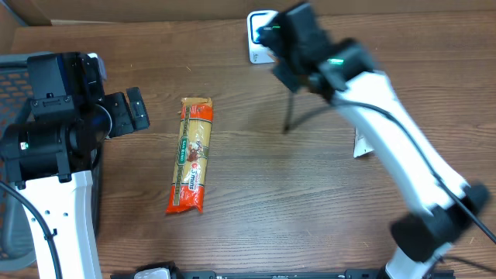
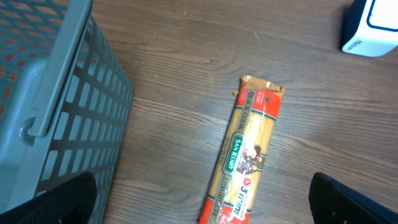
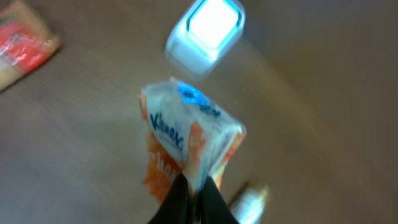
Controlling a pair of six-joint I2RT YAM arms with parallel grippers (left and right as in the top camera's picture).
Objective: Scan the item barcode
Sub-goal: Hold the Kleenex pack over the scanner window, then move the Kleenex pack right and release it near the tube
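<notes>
Spaghetti [image 1: 191, 155] near basket [image 2: 56, 112] | left fingers [image 2: 59, 200] apart | right fingers [image 3: 177, 200] clamped on tissue pack [image 3: 186, 138]

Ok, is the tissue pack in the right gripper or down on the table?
Held: the right gripper is shut on the tissue pack, pinching its lower edge in the wrist view.

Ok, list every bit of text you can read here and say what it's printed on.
"Kleenex": blue letters on the tissue pack held by the right end effector.
"San Remo": green band on the spaghetti packet.
The packet's other print is too small, the pack's orange side too blurred.
The scanner shows nothing legible.
</notes>
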